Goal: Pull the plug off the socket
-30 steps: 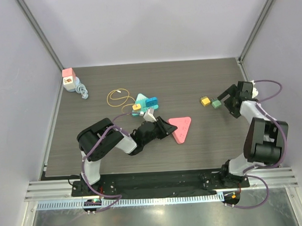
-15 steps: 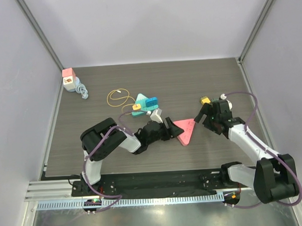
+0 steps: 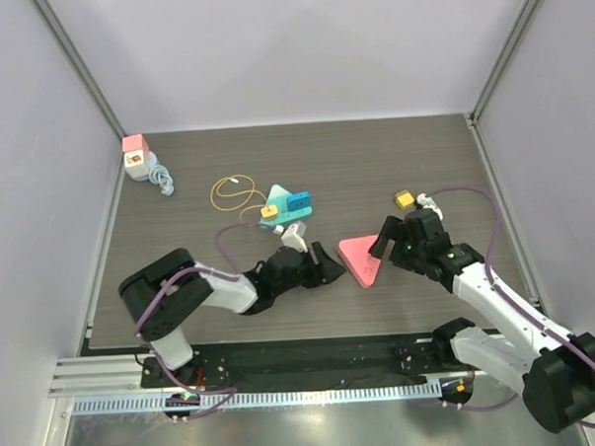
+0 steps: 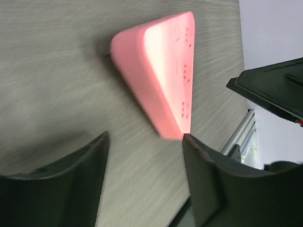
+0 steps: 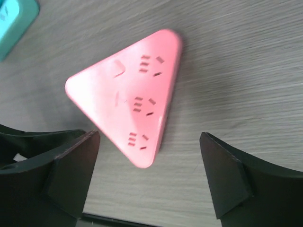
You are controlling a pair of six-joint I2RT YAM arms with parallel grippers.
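Two with jaws apart: left end effector (image 4: 146,138), right end effector (image 5: 149,138); pink socket (image 5: 132,94) flat, apex nearward.

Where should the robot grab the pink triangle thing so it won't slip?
Probably from straight above, on the low side walls of the pink socket: one finger flat against a straight edge, the other on the opposite rounded corner. It lies flat, holes up, so only the walls can be pinched.

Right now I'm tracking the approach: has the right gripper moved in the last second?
Yes: the right gripper swung left from beside the yellow block, toward the pink socket.
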